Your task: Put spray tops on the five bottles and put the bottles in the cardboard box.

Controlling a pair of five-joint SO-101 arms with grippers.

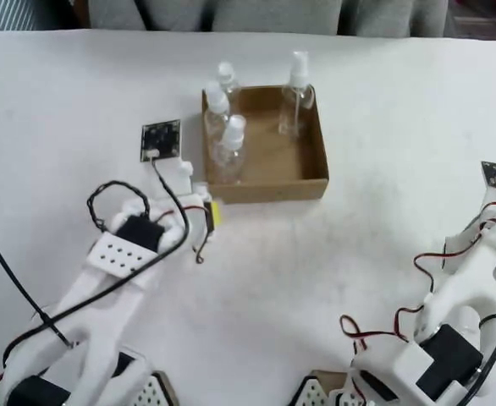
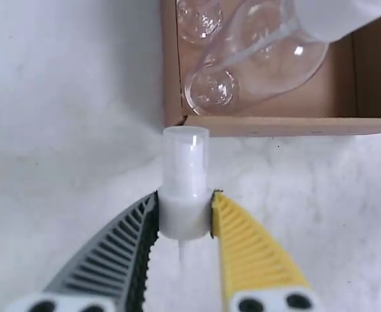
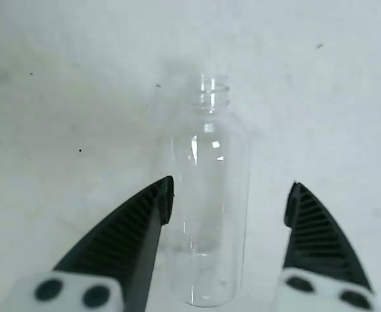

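**Cardboard box [image 1: 269, 190] stock: four filled places, one bottle outstanding**

Item 1. Capped bottles [image 1: 229, 145], four, clear plastic with white tops. They stand upright in the box. In the high view three are grouped along its 9 o'clock wall and one stands alone near the 1 o'clock corner. This leaves the middle and 5 o'clock floor free, probably for the last bottle.

Item 2. Spray top [image 2: 185, 162], white, one. It is clenched at its collar by the left pincer [image 2: 184, 195], nozzle end outward and dip tube trailing back between the jaws. It is held just off the box's 7 o'clock corner, above the table [image 1: 383, 254]. The collar grip keeps the tube free to be threaded into a neck.

Item 3. Uncapped bottle [image 3: 207, 195], clear, one. It seems to lie on its side on the table, open neck pointing away from the right pincer [image 3: 231, 185]. That pincer is released, one jaw on each side of the lower body and not closed on it. This looks like the stance before a grasp. The right arm sits at about 4 o'clock from the box, well apart from it.

Status, by judgement: four of five done. The last bottle must be gripped and brought to the waiting top, then boxed. The likely risk is the round bottle rolling as the jaws close.
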